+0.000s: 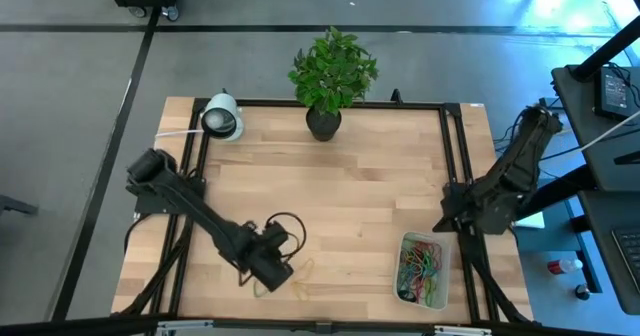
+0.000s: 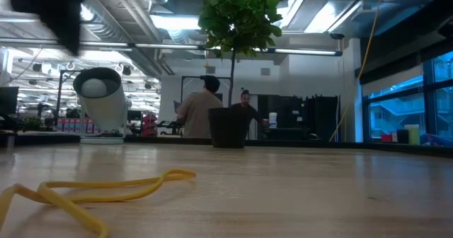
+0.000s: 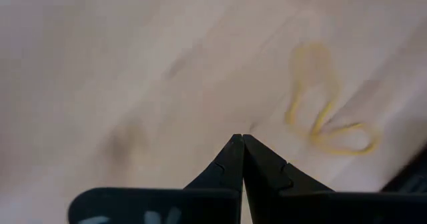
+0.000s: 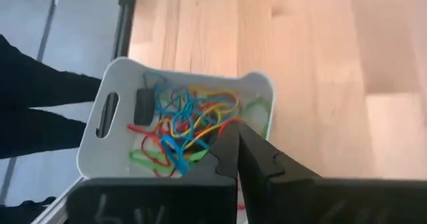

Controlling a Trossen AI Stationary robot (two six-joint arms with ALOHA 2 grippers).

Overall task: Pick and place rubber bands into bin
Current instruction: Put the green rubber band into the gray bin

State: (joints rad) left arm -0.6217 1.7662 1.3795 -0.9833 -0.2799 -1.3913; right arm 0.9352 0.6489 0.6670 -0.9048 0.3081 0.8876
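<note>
A long yellow rubber band lies flat and twisted on the wooden table near its front edge, also visible in the low view and the high view. My left gripper hovers shut just beside it, above the wood, with nothing between its fingers. The bin, a pale plastic tray at the front right, holds several rubber bands in red, blue, green and yellow. My right gripper is shut and empty above the bin's far end.
A potted plant stands at the table's far edge, with a white lamp to its left. Black frame rails run along the table's sides. A dark cable loop lies by the left arm. People stand in the room behind.
</note>
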